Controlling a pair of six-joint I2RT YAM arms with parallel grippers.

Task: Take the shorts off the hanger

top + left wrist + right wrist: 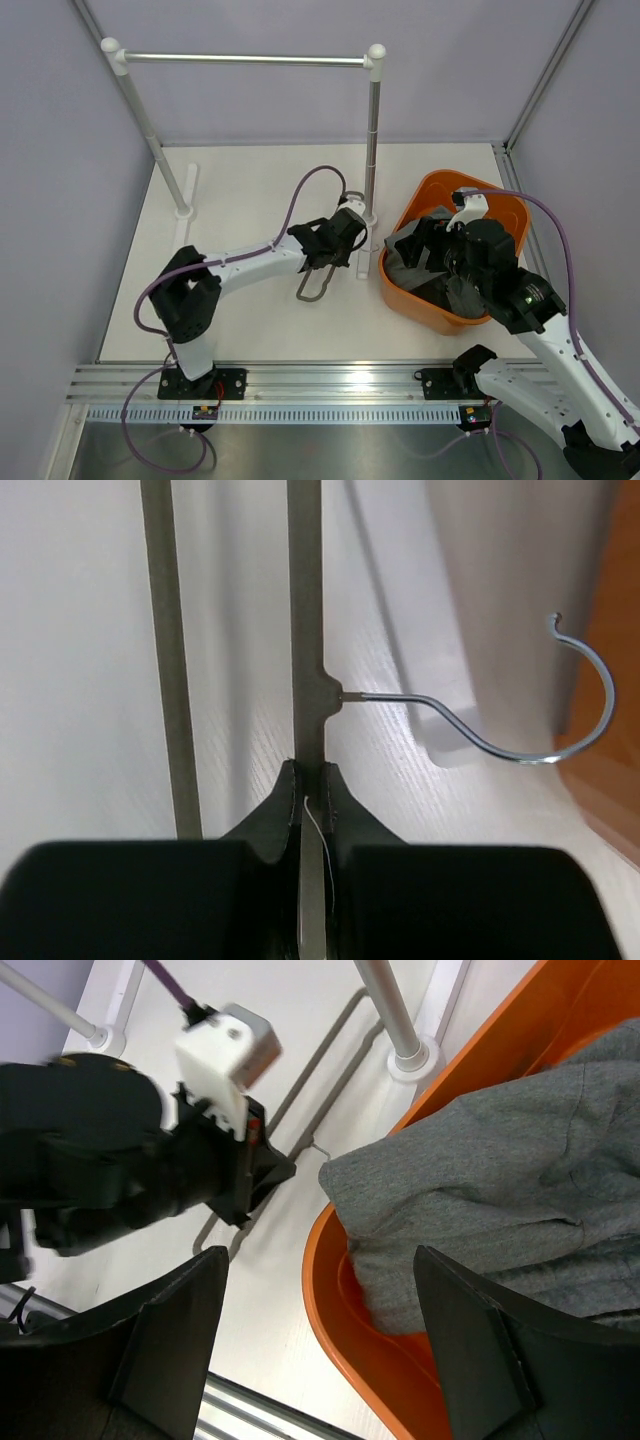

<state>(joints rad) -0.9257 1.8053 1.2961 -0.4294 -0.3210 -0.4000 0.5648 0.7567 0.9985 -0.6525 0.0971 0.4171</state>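
Observation:
The hanger point(313, 290), a thin grey wire loop, is held up off the white table left of the basin. My left gripper point(332, 258) is shut on one of its long bars point(306, 630). The small hook point(560, 720) juts out to the right, and the other bar point(168, 680) runs parallel on the left. The grey shorts point(500, 1180) lie bunched in the orange basin point(335, 1290), off the hanger. My right gripper point(320, 1350) hovers open above the basin's near-left rim, with nothing between its fingers point(170, 1340).
A silver rail with white joints point(245, 59) stands at the back. Its right post point(372, 140) rises between the hanger and the basin point(400, 290), close to my left gripper point(262, 1170). The post's white foot point(415, 1060) sits beside the basin rim.

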